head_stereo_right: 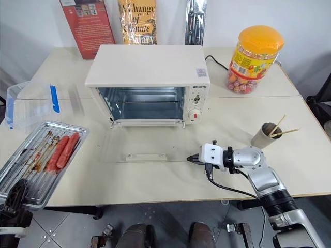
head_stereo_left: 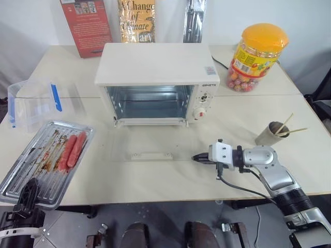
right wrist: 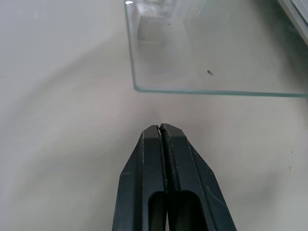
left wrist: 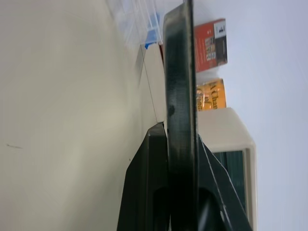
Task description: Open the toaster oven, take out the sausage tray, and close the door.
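A cream table [head_stereo_left: 243, 181] stands against a white wall [head_stereo_left: 31, 20], grey tiled floor [head_stereo_right: 170, 217] below.

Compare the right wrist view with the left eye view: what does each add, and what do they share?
Right wrist view adds: the right gripper seen close, jaws pressed together on nothing, just short of the door's bare glass edge.
Left eye view adds: the toaster oven open and empty, the sausage tray held up over the table with the left gripper clamped on its near rim, a candy jar and a clear box.
Both share: the right gripper, the door lying flat, the table.
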